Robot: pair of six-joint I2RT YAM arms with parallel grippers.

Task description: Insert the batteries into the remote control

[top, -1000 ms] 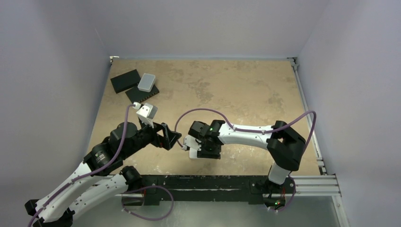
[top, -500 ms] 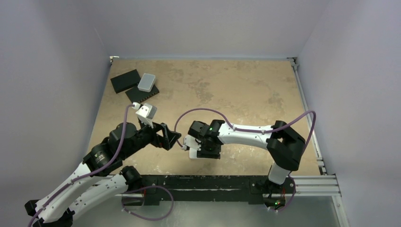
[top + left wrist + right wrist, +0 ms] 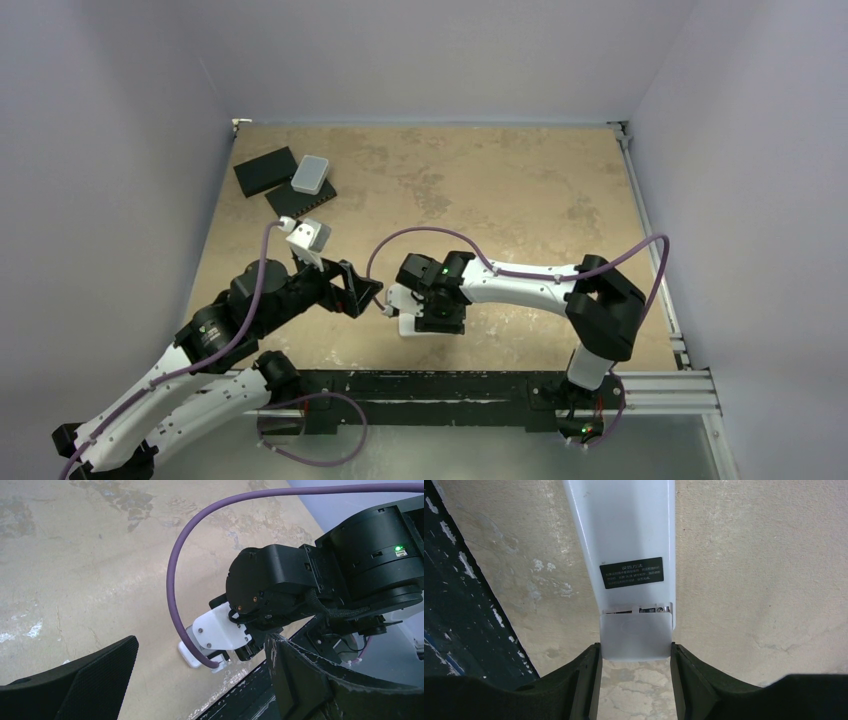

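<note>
The remote control (image 3: 624, 535) lies back up on the table, white with a small dark label. Its frosted battery cover (image 3: 636, 639) is slid partly off, and a thin gap shows the compartment edge. My right gripper (image 3: 636, 680) is shut on the sides of this cover. In the top view the right gripper (image 3: 432, 318) sits over the remote (image 3: 408, 322) near the table's front edge. My left gripper (image 3: 365, 295) is open and empty, just left of it; its wrist view shows the remote's end (image 3: 190, 657) under the right wrist. The batteries are out of view.
Two flat black slabs (image 3: 264, 170) (image 3: 300, 200) and a light grey rounded box (image 3: 311, 174) lie at the far left corner. The black front rail (image 3: 450, 385) runs close below the remote. A purple cable (image 3: 175, 580) loops over the right wrist.
My right gripper has edged very slightly to the left with the cover. The left arm has not moved.
</note>
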